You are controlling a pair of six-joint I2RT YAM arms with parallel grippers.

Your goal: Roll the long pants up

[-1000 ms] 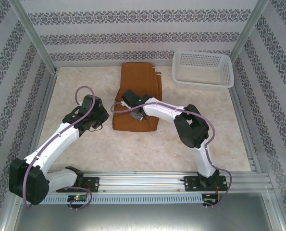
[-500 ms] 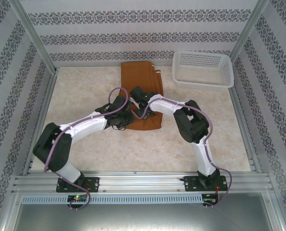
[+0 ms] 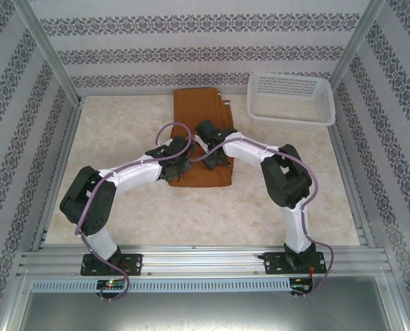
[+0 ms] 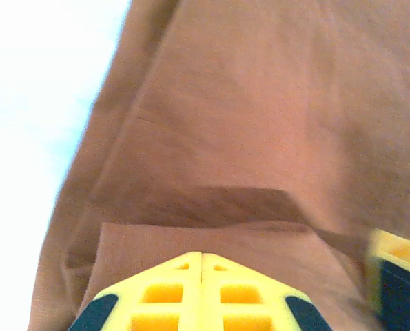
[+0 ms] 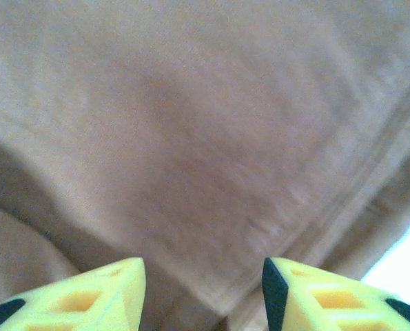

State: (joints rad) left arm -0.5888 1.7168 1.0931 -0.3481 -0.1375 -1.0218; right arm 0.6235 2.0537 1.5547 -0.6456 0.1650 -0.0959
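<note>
The soft rust-brown long pants [image 3: 199,110] lay folded flat at the far middle of the pale table [image 3: 122,124]. Their long side ran from near to far. Both arms bent in over the near end, the end to roll from. The left gripper [image 4: 201,256] looked pinched together on a lifted flap of cloth. Just beside it, the right gripper [image 5: 203,265] had its yellow fingers apart over the cloth.
</note>
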